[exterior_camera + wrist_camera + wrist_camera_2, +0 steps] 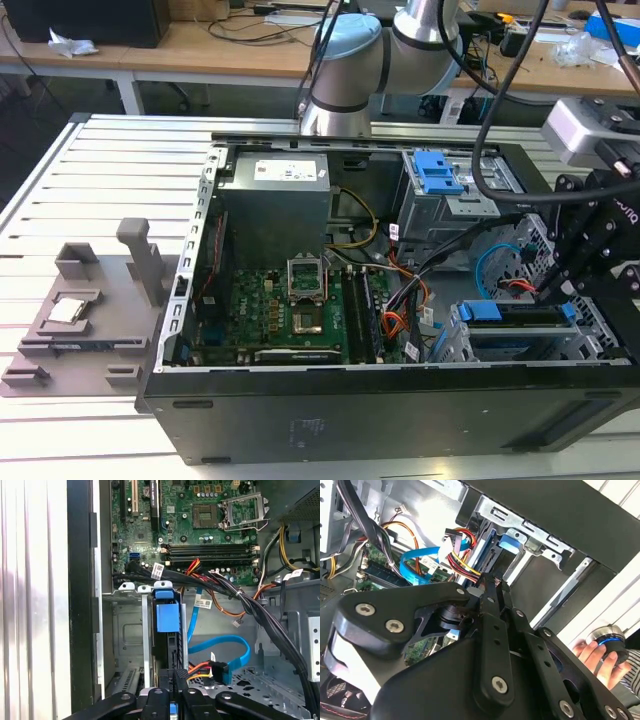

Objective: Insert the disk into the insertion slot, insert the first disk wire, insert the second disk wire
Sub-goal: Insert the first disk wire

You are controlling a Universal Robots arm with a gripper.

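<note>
Black linkage gripper (175, 678) has its fingers drawn narrow, tips close together at the near end of the disk; what sits between them is hidden, so holding or just pressing cannot be told; a bundle of red, yellow and black wires (200, 667) runs right up to the tips, so a connector pinch is likely, as a judgement only. The disk, a flat silver hard drive in a bright blue plastic carrier bracket (167, 617), stands on edge inside the silver perforated sheet-metal drive cage (460, 345) at the exterior view's lower right, looking fully seated. A flat blue data cable (235, 642) loops just beside it with its black plug apparently lying loose, apart from the disk. Beyond are the green motherboard (200, 510) and the black computer case wall (350, 410); the grey metal bay with a blue plastic latch (437, 172) is well apart and untouched. In the second wrist view a person's hand (590, 655) rests on a round knob (610, 640) outside the case. Handling judgement: the disk is stiff, dense, fairly heavy and shock-sensitive, with slick metal faces; best held by the carrier's side rails or end tab, never the label face or the pins. The wires are limp and springy with hard plugs; grip the plug body, not the cable.
</note>
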